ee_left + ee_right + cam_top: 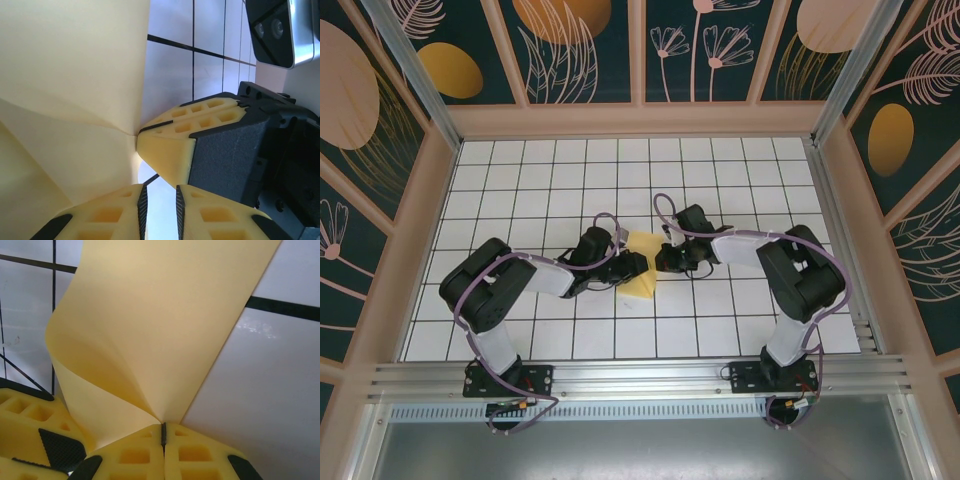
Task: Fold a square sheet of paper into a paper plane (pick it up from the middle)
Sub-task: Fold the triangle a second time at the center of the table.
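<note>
Clamped tight in the right gripper (163, 427): a puckered point of the yellow sheet of paper (150, 325), with no gap left between the pads. Fanning out from that pinch, away from the tips, in a loose curl partly lifted off the white gridded table (720, 170). Left gripper (160, 189) ajar by a narrow slit, with bare tile visible through it and nothing seen between the pads. Just beside one of its fingers, on the outer side, the bowed paper; touching or not, cannot tell. Directly ahead of its tips and close, the other tool's shut tips with the paper's creased point caught in them. From above, both tools nose to nose over the sheet.
</note>
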Controlling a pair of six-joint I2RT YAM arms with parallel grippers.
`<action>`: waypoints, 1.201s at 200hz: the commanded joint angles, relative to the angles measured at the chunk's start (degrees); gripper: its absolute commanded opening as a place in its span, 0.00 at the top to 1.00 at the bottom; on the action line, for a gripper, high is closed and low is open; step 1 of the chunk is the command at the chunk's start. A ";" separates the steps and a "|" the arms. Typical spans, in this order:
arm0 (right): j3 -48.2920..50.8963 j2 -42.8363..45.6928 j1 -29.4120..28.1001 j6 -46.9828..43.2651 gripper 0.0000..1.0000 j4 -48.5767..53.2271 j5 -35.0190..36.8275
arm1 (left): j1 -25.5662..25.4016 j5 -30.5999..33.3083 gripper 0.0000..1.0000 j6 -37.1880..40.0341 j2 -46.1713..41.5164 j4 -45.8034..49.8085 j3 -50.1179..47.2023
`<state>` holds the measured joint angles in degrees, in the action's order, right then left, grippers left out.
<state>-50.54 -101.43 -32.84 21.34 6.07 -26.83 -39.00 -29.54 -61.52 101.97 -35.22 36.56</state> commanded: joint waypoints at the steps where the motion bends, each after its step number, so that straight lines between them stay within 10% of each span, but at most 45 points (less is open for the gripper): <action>1: -1.86 -1.04 -0.28 -0.78 0.95 0.46 0.38 | -0.37 -0.04 0.75 1.90 0.96 1.88 1.84; 240: -2.80 0.01 -0.21 -1.92 0.93 -1.26 -1.89 | -0.34 4.25 0.77 3.09 0.86 8.33 2.49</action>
<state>-51.83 -101.95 -32.84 20.84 5.93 -27.24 -39.00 -26.28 -59.59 102.02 -28.40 38.06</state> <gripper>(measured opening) 0.066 0.230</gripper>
